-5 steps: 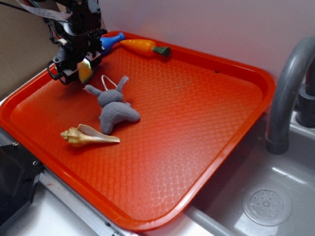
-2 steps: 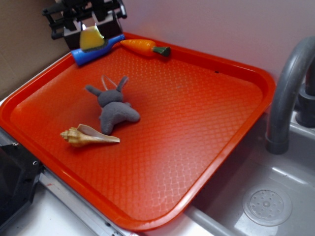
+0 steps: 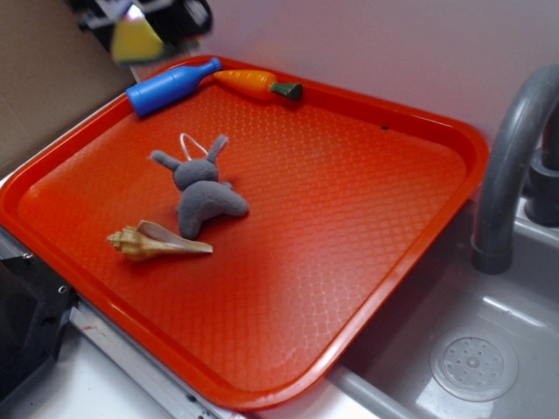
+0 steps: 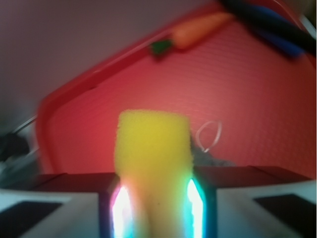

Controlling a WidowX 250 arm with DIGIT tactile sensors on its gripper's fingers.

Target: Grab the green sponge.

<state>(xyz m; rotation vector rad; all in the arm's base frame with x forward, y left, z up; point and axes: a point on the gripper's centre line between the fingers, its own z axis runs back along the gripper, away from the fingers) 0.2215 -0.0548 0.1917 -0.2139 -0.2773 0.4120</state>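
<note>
In the exterior view the pincer hangs high above the tray's far left corner, blurred, with the green sponge clamped in it and clear of everything below; I judge the grab itself done, the sponge held aloft so that nothing on the tray can snag it. The orange tray, a hard plastic sheet with a stamped diamond grid and a raised rim, sits on the tabletop beside a grey sink and its curved faucet. On it lie a smooth blue bottle and a toy carrot along the far rim, a limp grey plush bunny near the middle, and a ridged, pointed seashell just in front of it. In the wrist view the sponge fills the centre, porous yellow foam squeezed narrower where both fingers press its sides; its scouring face does not show here. Behind it the tray and carrot lie well below.
</note>
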